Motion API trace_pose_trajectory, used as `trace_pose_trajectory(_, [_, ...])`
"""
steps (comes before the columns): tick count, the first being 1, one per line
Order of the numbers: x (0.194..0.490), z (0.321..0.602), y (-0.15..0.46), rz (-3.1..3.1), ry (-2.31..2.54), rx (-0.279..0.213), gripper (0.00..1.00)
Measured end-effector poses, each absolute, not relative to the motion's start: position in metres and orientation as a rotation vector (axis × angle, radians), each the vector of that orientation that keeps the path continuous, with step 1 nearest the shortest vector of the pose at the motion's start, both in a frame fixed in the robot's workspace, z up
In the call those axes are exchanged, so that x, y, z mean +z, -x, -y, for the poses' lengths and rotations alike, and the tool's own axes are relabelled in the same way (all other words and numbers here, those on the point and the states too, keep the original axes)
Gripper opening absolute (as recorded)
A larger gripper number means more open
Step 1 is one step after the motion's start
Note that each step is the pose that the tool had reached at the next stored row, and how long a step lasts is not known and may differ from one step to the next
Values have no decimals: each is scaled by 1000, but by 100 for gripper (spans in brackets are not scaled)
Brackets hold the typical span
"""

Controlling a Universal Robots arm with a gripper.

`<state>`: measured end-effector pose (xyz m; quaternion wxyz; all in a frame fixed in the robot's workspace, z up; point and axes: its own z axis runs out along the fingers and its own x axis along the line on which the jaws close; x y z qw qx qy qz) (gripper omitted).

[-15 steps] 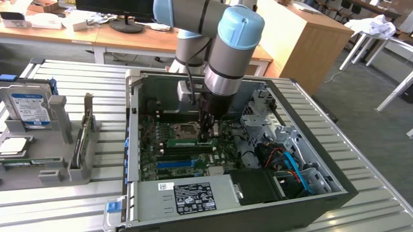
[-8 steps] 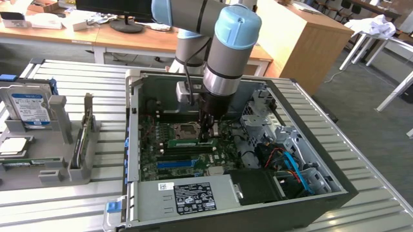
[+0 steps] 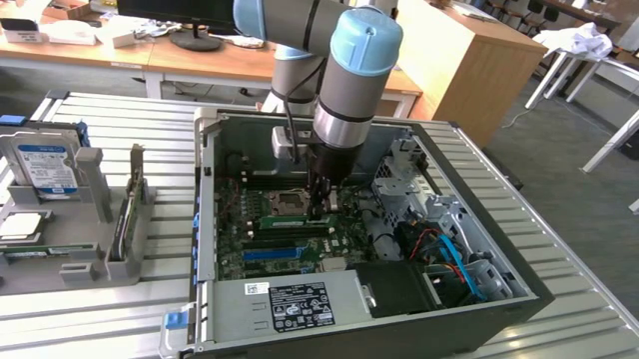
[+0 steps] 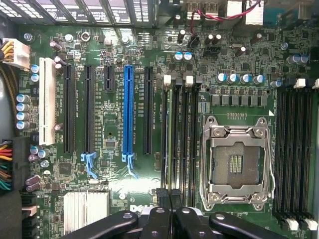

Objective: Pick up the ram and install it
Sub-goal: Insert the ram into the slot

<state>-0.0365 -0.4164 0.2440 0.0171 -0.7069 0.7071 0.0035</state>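
I read the ram (image 3: 289, 221) upright on the motherboard (image 3: 239, 262), exterior view's centre (full seating unconfirmed); the gripper (image 3: 322, 212) is clenched, touching its end; pickup done.

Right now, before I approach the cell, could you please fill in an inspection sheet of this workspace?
Surface: ribbed grey metal table carrying an open black computer case.
Job's things: long thin green ram stick lying along the black memory slots, at the tool's tips.
Clutter: blue-labelled hard drive standing in a grey holder rack.
Grippers: tool shut, apparently on the stick.
Cables: blue cable inside the case; coloured wire bundle.
Surroundings: wooden desks, wooden cabinet.
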Motion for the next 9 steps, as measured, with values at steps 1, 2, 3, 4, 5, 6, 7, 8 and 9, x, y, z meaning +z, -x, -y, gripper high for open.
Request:
trace_pose_trajectory(1, [244,416,37,-2194,2200,11,12])
trace_pose_trajectory(2, [244,416,37,-2190,2204,11,12])
trace_pose_trajectory(3, [244,416,37,-2187,2208,11,12])
trace_pose_trajectory(4, [244,416,37,-2185,2209,11,12])
trace_pose_trajectory(5, [244,416,37,-2184,2210,11,12])
trace_pose_trajectory(6, [244,416,38,-2184,2210,11,12])
trace_pose_trajectory(7, [244,416,38,-2184,2210,11,12])
trace_pose_trajectory(8, [244,416,38,-2184,2210,11,12])
trace_pose_trajectory(9, [244,416,38,-2184,2210,11,12])
